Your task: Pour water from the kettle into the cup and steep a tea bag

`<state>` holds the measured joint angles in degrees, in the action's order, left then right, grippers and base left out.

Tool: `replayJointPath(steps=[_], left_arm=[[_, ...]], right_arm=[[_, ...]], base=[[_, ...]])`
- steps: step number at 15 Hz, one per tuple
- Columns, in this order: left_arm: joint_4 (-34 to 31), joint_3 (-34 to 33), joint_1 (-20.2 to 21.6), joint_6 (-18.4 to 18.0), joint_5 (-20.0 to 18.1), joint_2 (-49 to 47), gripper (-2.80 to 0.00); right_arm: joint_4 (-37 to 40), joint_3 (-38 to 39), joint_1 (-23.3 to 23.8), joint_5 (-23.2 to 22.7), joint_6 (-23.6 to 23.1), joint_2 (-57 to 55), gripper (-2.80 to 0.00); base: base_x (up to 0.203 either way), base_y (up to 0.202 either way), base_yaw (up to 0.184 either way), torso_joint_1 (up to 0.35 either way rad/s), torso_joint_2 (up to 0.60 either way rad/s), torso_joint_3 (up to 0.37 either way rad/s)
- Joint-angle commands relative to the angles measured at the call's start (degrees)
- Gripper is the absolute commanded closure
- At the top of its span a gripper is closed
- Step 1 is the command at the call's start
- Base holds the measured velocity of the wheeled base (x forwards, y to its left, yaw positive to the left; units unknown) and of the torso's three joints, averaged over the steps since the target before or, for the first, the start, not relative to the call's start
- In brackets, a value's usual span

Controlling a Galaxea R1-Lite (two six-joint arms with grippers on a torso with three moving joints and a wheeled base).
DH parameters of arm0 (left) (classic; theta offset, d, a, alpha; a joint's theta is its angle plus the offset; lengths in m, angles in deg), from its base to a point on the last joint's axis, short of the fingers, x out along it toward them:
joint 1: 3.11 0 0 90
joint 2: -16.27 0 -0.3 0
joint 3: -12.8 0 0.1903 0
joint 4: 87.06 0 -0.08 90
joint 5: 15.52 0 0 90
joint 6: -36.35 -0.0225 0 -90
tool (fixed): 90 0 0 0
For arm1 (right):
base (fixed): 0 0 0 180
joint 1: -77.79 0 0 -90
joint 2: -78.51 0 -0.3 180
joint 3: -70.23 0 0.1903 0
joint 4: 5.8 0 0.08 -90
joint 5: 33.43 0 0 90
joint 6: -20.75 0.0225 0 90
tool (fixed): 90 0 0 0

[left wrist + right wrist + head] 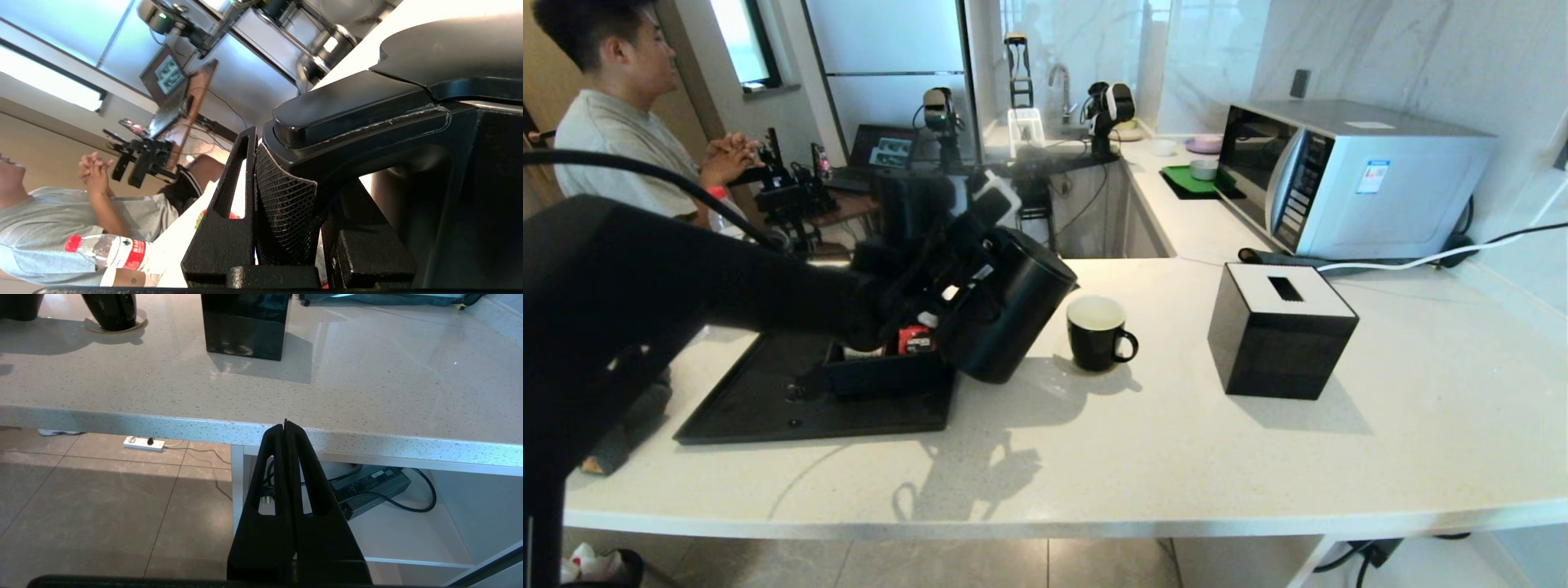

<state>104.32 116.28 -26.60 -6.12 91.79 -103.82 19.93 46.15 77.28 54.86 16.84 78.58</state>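
The matte black kettle [1013, 318] hangs tilted over the right edge of the tray, its top leaning toward the cup [1097, 333]. My left gripper [947, 286] is shut on the kettle's loop handle [367, 110]; one ribbed pad [286, 204] presses against it. The black cup with a white inside stands upright on the counter just right of the kettle. No stream of water shows between them. The tea bag is out of view. My right gripper [285, 424] is shut and empty, parked below the counter's front edge.
A black tray [768, 400] holds a small black box with packets, one of them red [915, 339]. A black cube tissue box [1278, 331] stands right of the cup, and a microwave [1347, 175] at the back right. A person [621, 122] sits at the back left.
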Motion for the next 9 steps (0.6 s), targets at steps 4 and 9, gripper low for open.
replayJointPath(steps=[4, 9], left_arm=[[-2.5, 4.01, 1.16, -3.83, -1.57, -0.92, 0.0], [-4.78, 7.25, 1.26, -4.81, -2.8, -2.34, 0.0]], right_arm=[[0.01, 0.0, -0.02, -0.05, -0.04, -0.07, 0.0], [0.01, 0.0, -0.02, -0.05, -0.04, -0.07, 0.0]], base=[[0.0, 0.0, 0.0, 0.0, 0.0, 0.0], [0.0, 0.0, 0.0, 0.0, 0.0, 0.0]])
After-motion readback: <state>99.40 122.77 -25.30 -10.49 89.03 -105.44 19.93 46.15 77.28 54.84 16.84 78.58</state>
